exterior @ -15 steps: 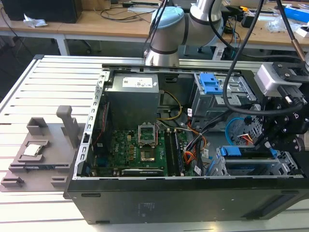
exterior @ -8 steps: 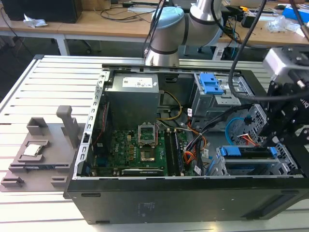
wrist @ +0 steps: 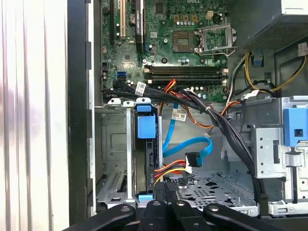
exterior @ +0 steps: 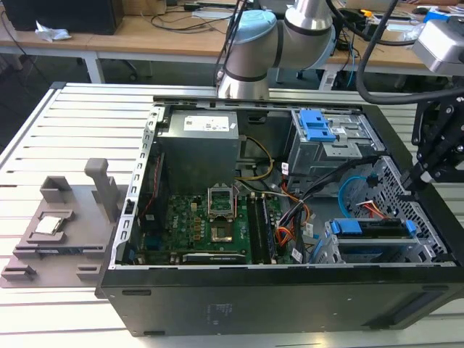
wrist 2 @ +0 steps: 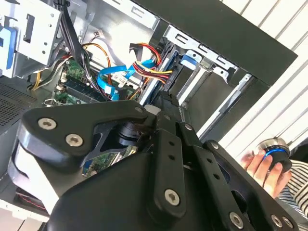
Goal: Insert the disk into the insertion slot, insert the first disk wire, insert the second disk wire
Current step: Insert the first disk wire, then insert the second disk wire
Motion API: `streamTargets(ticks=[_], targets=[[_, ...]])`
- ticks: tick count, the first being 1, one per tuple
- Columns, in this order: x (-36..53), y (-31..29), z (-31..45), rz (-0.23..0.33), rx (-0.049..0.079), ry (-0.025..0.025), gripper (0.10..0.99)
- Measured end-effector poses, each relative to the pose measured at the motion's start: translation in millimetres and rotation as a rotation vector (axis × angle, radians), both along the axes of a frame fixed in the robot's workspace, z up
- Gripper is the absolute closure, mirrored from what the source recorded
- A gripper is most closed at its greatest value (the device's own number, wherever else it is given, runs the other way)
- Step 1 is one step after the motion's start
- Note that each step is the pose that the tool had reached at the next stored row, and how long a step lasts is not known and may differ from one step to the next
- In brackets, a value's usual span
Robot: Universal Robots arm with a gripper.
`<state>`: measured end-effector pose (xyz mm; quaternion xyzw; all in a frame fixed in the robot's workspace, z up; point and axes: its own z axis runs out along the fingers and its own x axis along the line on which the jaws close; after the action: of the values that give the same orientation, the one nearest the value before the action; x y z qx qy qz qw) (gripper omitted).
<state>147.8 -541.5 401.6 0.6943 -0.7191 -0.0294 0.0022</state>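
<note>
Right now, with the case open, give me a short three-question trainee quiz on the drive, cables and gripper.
1. True or false: the flat silver hard drive in its bright blue plastic carrier sits inside the silver perforated sheet-metal drive cage.
2. In the exterior view, the black gripper hangs over: A) the green motherboard, B) the case's end at that view's right, C) the grey stand outside.
3. Fill in: the slim flat cable looping beside the red-orange wire bundle is ____.
Key: 1 true; 2 B; 3 light blue.
</note>
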Motion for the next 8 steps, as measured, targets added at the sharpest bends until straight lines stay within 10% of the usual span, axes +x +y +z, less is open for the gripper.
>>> streamTargets(ticks=[8], targets=[[0.0,0.0,0.3,0.0,0.0,0.0,0.98]])
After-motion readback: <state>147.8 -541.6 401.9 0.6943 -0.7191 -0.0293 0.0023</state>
